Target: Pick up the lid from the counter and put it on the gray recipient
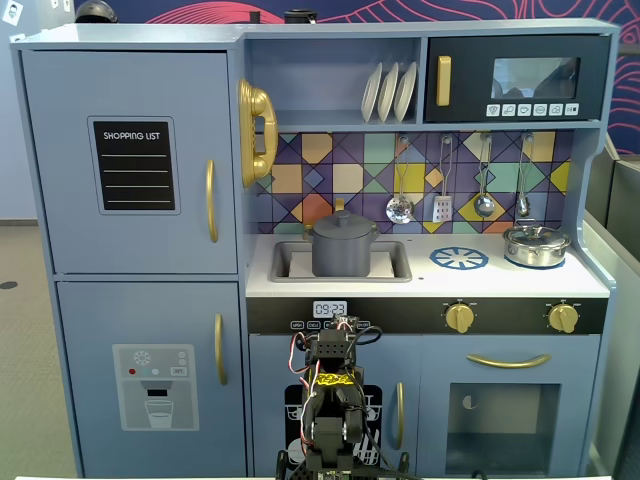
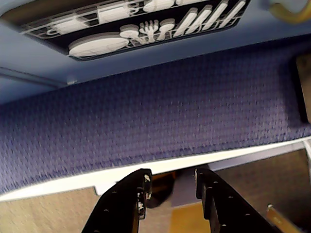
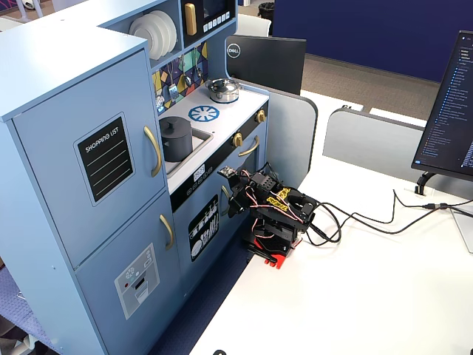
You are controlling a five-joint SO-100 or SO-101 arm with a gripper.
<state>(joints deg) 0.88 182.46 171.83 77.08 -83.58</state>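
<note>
Nearest you, the gripper (image 2: 171, 183) is hanging low with its fingers slightly parted, gripping nothing. Beyond it, the matte dark lid (image 1: 342, 224) with its small knob is sitting on the gray recipient (image 1: 343, 256) in the sink (image 1: 283, 262).

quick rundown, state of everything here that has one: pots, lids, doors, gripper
gray pot: in the sink, lid on
silver pot: on the counter, covered
fridge doors: closed
microwave door: closed
oven door: closed
gripper: open, empty, arm folded low
</note>
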